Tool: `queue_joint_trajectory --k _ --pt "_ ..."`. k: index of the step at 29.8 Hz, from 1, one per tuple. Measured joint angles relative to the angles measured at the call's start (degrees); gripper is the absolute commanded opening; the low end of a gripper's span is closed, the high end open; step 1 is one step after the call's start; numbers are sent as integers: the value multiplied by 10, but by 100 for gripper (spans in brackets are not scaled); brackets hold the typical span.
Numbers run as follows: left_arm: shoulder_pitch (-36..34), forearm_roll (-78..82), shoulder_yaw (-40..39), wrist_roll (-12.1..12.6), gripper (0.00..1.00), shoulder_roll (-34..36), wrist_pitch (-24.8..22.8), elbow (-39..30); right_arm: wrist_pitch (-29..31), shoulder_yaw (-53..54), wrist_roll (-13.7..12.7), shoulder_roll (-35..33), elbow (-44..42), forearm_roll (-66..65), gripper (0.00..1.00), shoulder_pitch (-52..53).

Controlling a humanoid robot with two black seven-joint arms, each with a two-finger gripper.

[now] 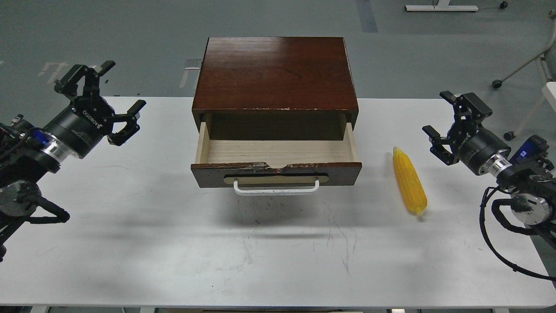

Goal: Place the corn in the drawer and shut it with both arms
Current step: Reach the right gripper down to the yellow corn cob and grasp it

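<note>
Scuffed white desk [130, 261] fills the near ground, bare up to its front edge. Further back, toward the far edge at the middle, a dark wooden cabinet [276, 74] stands with its drawer [278, 167] pulled out toward me, pale inside and holding nothing, its white bar handle [276, 189] facing front. That open mouth is ready to receive the corn cob [409, 181], which lies flat on the desk just right of the drawer front, apart from it, its long axis running roughly front to back. My right gripper [443, 124] hovers near the right edge, fingers spread and empty, close to the corn, so it seems the likelier one to pick it up. My left gripper [110, 98] hangs over the left edge, also spread wide and empty, well apart from the drawer, probably waiting to help push it shut.
</note>
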Motion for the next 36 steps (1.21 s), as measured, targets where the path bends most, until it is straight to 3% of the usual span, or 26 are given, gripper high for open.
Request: queue_joint_trajectory --k 13,21,26,36 --pt "6 2 -1 -4 100 4 0 1 6 -13 0 -46 20 -40 100 11" --pt "-20 5 5 -3 100 6 0 1 1 -50 0 -118 46 -348 100 63" --pt "-21 5 6 -12 100 3 0 -1 -14 -111 0 -128 46 -510 100 100" --pt "-20 5 6 -21 100 6 0 -3 -94 -307 0 -60 0 -583 100 180"
